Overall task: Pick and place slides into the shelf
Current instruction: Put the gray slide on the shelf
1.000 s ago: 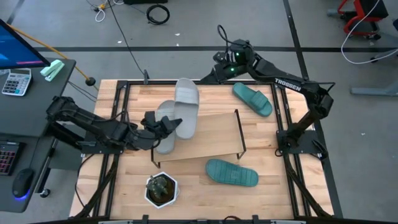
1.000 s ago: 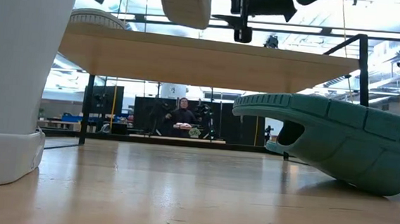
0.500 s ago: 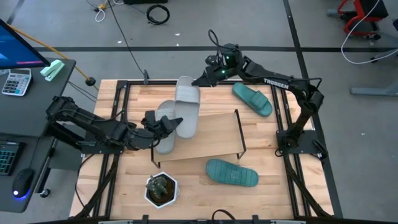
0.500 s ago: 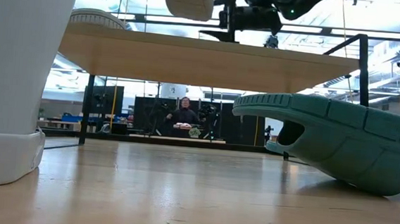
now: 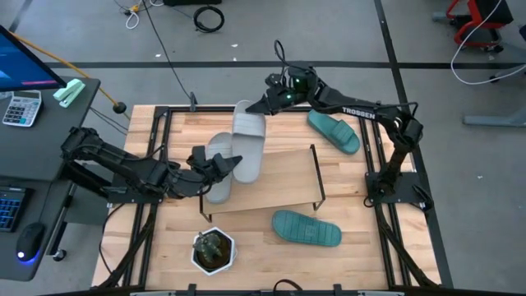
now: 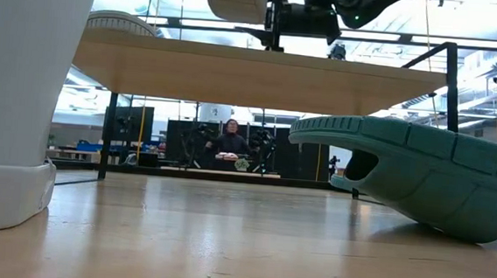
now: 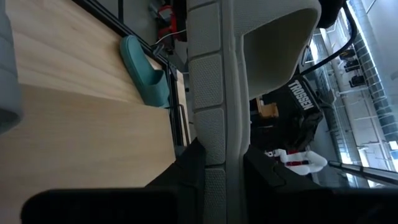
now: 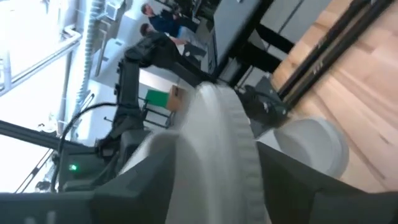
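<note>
My left gripper (image 5: 233, 162) is shut on a light grey slide (image 5: 247, 138), which hangs above the left part of the shelf (image 5: 279, 179). My right gripper (image 5: 257, 107) is open at that slide's far end (image 8: 217, 124), with one finger on either side of it; whether they touch I cannot tell. A second grey slide (image 5: 215, 182) lies sole-down on the shelf's left end. One teal slide (image 5: 334, 130) rests on the table at the far right. Another teal slide (image 5: 306, 228) lies in front of the shelf. My left gripper pinches the grey slide's sole at its side edge (image 7: 214, 134), close to the near end, between its two fingers. The fingers come level from the table's left and lie across the sole. The slide is lifted clear of the shelf, roughly level with its strap (image 7: 280, 43) up.
A small potted plant in a white pot (image 5: 213, 251) stands at the near left. Black frame rails (image 5: 156, 140) run along the table's sides. Bare board shows on the shelf's right half (image 5: 288, 185). A person sits far behind the table (image 6: 228, 145).
My right gripper has come from beyond the far edge toward the table's left and a little down, reaching the far end of the held grey slide. The slide and my left gripper have stayed where they were.
</note>
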{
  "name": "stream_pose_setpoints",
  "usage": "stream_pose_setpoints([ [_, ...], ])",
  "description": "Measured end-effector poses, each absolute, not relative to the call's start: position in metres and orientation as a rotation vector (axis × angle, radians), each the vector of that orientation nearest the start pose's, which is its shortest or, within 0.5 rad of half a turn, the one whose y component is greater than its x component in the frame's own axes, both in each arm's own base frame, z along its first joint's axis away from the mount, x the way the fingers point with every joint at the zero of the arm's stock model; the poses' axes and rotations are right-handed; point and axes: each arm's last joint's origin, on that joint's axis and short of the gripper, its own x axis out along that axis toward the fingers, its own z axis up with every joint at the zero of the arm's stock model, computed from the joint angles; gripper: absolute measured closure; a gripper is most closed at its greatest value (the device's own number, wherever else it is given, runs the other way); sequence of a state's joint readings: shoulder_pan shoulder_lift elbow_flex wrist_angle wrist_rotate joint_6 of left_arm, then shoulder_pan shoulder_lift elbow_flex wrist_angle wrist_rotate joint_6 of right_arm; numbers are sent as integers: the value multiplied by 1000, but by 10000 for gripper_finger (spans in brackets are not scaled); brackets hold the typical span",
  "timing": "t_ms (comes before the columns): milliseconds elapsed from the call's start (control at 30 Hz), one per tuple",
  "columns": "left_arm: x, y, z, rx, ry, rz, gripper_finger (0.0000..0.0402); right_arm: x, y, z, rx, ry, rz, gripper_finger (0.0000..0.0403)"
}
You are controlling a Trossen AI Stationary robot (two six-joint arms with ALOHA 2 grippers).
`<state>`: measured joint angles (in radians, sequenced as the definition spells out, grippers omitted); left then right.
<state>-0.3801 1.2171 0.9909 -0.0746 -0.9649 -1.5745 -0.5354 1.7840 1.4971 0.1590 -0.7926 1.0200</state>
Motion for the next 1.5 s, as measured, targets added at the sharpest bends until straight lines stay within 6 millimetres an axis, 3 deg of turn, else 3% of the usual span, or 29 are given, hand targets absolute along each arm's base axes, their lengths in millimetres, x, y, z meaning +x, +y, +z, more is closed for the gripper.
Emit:
stream_pose_setpoints([
  [200,252,-75,330,-1331,-256,620,332,368,-194,341,1074,202,185,253],
  [433,252,-75,330,-1319,-256,621,332,370,-192,340,1025,189,170,370],
  [733,252,-75,330,-1275,-241,623,270,369,-193,340,1017,183,161,369],
  [1100,251,-75,331,-1227,-223,620,167,366,-199,341,1019,180,156,369],
  [1300,233,-70,344,-1173,-243,625,142,361,-207,340,1014,178,133,369],
  [1500,202,-69,367,-1074,-331,658,149,353,-219,335,1019,202,89,369],
])
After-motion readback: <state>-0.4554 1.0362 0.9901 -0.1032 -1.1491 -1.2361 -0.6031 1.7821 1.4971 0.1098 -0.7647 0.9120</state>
